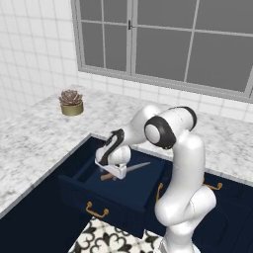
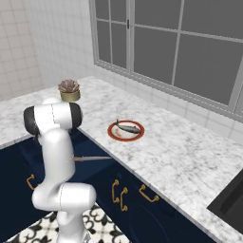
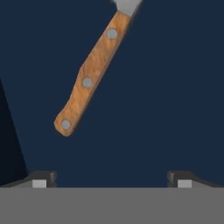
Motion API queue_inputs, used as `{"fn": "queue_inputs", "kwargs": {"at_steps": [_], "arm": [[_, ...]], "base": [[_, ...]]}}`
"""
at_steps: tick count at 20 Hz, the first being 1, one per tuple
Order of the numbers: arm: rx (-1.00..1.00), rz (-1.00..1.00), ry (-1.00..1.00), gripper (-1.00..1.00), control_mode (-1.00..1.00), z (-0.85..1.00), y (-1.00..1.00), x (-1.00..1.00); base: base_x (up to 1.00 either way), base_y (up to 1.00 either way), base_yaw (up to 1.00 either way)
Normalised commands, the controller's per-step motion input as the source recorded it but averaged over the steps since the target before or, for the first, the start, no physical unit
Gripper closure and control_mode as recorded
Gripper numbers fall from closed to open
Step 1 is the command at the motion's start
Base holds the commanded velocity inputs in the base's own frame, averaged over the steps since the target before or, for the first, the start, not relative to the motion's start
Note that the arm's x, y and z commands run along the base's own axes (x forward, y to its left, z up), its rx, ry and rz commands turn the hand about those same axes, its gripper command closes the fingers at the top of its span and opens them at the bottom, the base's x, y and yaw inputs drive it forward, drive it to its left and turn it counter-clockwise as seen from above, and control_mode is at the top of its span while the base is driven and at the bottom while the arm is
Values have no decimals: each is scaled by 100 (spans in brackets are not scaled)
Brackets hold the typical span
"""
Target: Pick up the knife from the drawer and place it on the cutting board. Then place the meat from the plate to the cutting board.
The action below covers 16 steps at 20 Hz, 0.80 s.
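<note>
So the drawer is pulled out from under the counter, brass handle on its front, and it's the landmark for everything here. Right above its open box hangs the gripper, jaws spread wide with nothing between them, fingertips well apart and not touching anything. Inside the drawer, lying flat on the navy floor, is the knife: wooden handle with three rivets, angled across, with its blade pointing toward the drawer's right side. Seen from the hand, the handle sits just past the fingertips, closer to the left one. Farther back than the drawer, off to its right on the marble, there's the plate with the meat lying across it. Farthest from the drawer, a little potted succulent sits near the tiled wall under the window.
</note>
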Motion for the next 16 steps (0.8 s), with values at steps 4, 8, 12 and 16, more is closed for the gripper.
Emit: {"fn": "queue_inputs", "kwargs": {"at_steps": [4, 8, 12, 16], "arm": [[1, -2, 0, -100, -100, 0, -14, 12], [-5, -15, 0, -100, -100, 0, 0, 20], [-4, -16, 0, -100, -100, 0, 0, 14], [-1, -12, 0, -100, -100, 0, 0, 26]], "base": [[0, 0, 0], [0, 0, 0], [0, 0, 0], [0, 0, 0]]}}
